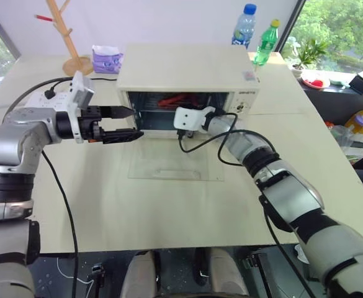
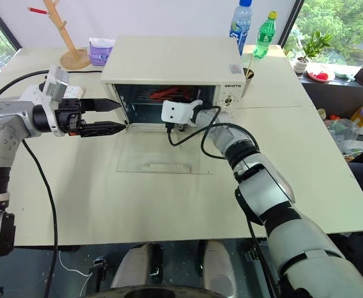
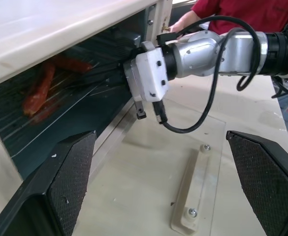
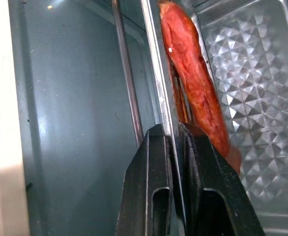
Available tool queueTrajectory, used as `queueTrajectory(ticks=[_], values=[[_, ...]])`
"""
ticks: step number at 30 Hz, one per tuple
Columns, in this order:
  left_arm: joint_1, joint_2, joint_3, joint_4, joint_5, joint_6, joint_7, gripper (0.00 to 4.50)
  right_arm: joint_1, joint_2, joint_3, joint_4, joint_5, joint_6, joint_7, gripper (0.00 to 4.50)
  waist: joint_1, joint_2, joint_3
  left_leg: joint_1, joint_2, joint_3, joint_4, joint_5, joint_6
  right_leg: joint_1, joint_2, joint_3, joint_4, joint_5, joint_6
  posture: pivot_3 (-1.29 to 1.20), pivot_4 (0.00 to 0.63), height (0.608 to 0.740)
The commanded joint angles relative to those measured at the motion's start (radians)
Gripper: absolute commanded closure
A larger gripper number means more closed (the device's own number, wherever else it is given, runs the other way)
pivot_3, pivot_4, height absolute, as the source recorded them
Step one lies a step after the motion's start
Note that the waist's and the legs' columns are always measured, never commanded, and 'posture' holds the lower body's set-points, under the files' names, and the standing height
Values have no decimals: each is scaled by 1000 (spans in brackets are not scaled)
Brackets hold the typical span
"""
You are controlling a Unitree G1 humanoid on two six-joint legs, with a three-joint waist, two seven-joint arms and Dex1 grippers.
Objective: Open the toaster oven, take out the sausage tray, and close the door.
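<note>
Two black fingers [image 4: 156,196] of the right gripper [image 4: 176,142] pinching the thin metal rim of the sausage tray [image 4: 254,93], one finger on each side of the edge, jaws pressed nearly together on it. Reaching into the mouth of the toaster oven [image 1: 187,68] from the front, wrist just outside the opening. Tray sitting inside the oven cavity, on the rack; diamond-patterned bottom showing, with a red sausage [image 4: 193,73] lying along the gripped edge, just beside the fingertips. More red sausages [image 3: 40,88] lying further in, seen through the opening.

Door [image 2: 162,152] lying flat on the table [image 1: 107,205], fully dropped open in front of the oven, glass panel facing up, bar handle [image 3: 190,191] at its far edge from the oven.

Left gripper [image 1: 126,123] hovering at the left corner of the oven opening, jaws spread wide, holding nothing, pointing across toward the right arm.
</note>
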Motion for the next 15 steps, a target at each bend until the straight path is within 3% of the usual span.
queueTrajectory(ticks=[1,9,15], values=[[-45,-5,0,24,15,-31,-11,0,13,-9,-39,-47,28,-1,9,4470,1,0,0,0,0,0,0,0,0,0,0,0,0,0,0,0,150,722],[-134,-36,-25,161,67,-80,-35,0,117,-47,-46,-246,26,30,51,4470,6,0,0,-1,0,0,0,0,-1,0,0,0,-1,0,0,0,150,722],[-205,-73,-44,274,114,-134,-55,0,267,-88,-57,-559,15,121,119,4470,23,-1,0,-1,-1,-2,2,-1,1,2,0,0,-1,0,0,0,150,722]])
